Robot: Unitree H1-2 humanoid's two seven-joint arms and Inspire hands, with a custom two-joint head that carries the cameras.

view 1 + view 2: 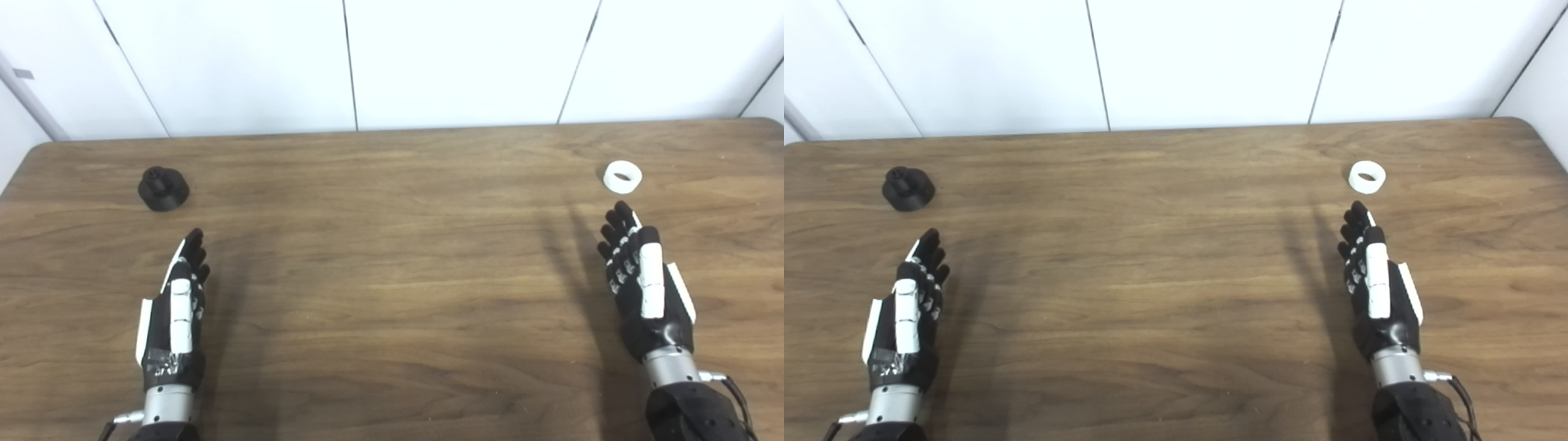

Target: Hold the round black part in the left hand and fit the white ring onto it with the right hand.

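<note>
Hovering left hand fingers straight, empty | right hand same, near white ring

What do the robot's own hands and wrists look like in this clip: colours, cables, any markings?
Both are black with white plates along the back and outer edge, on silver metal wrist cuffs above black forearms. The left robot hand has grey tape patches near its wrist and a small silver plug at the cuff. The right robot hand has a black cable leaving its cuff.
</note>
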